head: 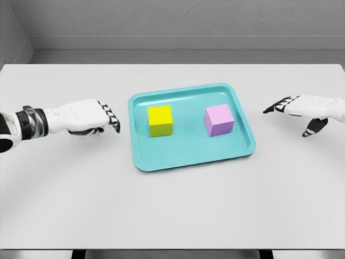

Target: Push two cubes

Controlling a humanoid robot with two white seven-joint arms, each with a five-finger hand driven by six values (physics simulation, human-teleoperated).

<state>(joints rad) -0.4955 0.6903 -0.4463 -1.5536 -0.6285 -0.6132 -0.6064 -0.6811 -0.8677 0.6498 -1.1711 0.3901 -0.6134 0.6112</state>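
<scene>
Flanking teal tray (141, 162), left hand (89, 117) and right hand (302, 110) spread (cubes unlabelled).

No lettering, labels, brand marks or numbers can be read anywhere in the head view: the yellow cube (160, 120), the lilac cube (219, 120) and the turquoise plastic tray (188, 159) beneath them all show plain, unmarked surfaces.

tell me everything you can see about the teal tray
The teal tray is a shallow rounded rectangle with a raised rim and a smooth, plastic-looking surface. It lies flat near the middle of the white table, turned slightly askew. Inside it sit a yellow cube on the left and a pink cube on the right, apart from each other. Neither hand touches it.
</scene>
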